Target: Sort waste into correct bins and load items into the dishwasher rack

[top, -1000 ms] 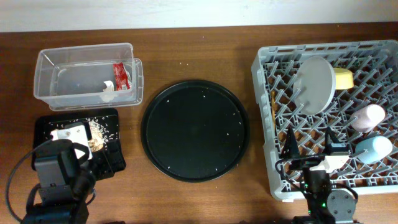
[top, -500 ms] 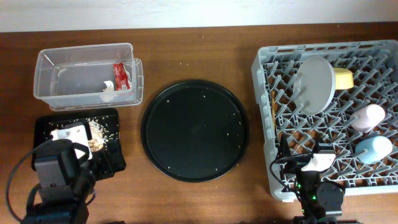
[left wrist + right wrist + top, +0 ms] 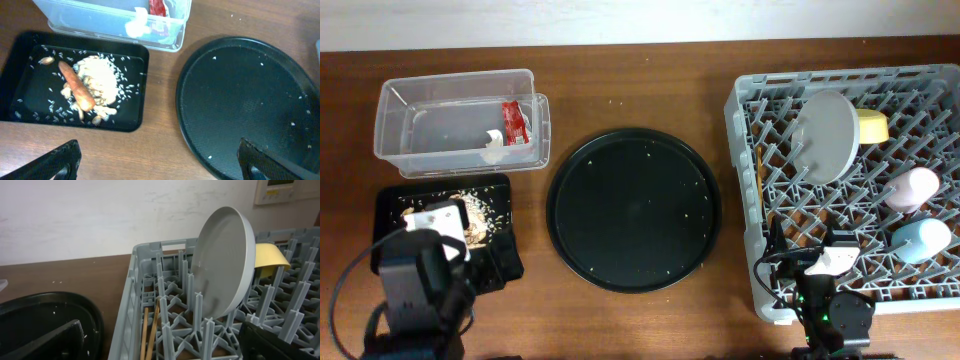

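The clear tub (image 3: 460, 120) holds the red wrapper (image 3: 513, 120) and white tissue (image 3: 493, 150); both show in the left wrist view, wrapper (image 3: 157, 7) and tissue (image 3: 136, 25). The black tray (image 3: 135, 120) holds the orange carrot (image 3: 76, 91) and rice with scraps (image 3: 100, 82). The grey rack (image 3: 750, 100) holds the plate (image 3: 827, 135), yellow bowl (image 3: 872, 126), pink cup (image 3: 910, 187), blue cup (image 3: 918, 240) and chopsticks (image 3: 149, 330). My left gripper (image 3: 157, 165) is open and empty, in front of the black tray. My right gripper (image 3: 162, 345) is open and empty over the rack's front left corner.
The large round black tray (image 3: 633, 208) lies between the bins and the rack, with a few rice grains on it. A white wall runs behind the table's far edge. The plate (image 3: 222, 260) stands on edge between the rack's pegs, with the bowl (image 3: 270, 257) behind it.
My right gripper has drawn back toward the rack's front edge and sits lower. My left wrist has hardly moved, still covering part of the black tray.
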`<state>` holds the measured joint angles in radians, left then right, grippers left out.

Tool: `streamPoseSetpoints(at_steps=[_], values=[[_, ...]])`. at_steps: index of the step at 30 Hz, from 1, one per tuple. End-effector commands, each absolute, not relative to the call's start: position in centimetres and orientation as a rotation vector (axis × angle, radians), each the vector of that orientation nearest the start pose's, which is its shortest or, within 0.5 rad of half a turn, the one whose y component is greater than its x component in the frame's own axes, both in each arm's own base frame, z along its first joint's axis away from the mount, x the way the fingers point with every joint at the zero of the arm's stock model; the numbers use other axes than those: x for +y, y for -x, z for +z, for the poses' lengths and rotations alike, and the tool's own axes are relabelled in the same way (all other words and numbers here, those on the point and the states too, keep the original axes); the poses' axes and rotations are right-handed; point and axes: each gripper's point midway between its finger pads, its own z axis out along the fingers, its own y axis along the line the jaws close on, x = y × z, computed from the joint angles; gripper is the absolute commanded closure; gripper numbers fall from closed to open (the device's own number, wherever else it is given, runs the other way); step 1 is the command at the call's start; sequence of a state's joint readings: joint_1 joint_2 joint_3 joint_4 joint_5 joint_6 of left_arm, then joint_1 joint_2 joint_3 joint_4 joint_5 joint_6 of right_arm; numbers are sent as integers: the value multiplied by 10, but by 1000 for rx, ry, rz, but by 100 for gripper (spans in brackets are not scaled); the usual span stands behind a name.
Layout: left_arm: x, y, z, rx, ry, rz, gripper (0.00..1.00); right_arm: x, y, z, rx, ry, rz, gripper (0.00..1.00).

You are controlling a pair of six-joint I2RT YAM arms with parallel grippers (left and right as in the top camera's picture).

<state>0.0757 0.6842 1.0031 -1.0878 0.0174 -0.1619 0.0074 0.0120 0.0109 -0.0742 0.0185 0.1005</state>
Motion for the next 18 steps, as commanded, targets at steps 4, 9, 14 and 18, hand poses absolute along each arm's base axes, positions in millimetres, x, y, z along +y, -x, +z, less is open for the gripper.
streamPoseSetpoints(at_steps=[4, 9, 14, 18], values=[[9, -206, 210, 2083, 200, -31, 1, -1, -246, 155, 1648, -93, 65, 2], [3, -226, 179, 1806, 163, -82, 1, -1, -246, 155, 1648, -93, 65, 2], [1, -247, 190, 1507, 110, -79, 1, -1, -246, 155, 1648, -93, 65, 2], [-7, -246, 157, 1647, -8, -13, 1, -1, -246, 155, 1648, -93, 65, 2]])
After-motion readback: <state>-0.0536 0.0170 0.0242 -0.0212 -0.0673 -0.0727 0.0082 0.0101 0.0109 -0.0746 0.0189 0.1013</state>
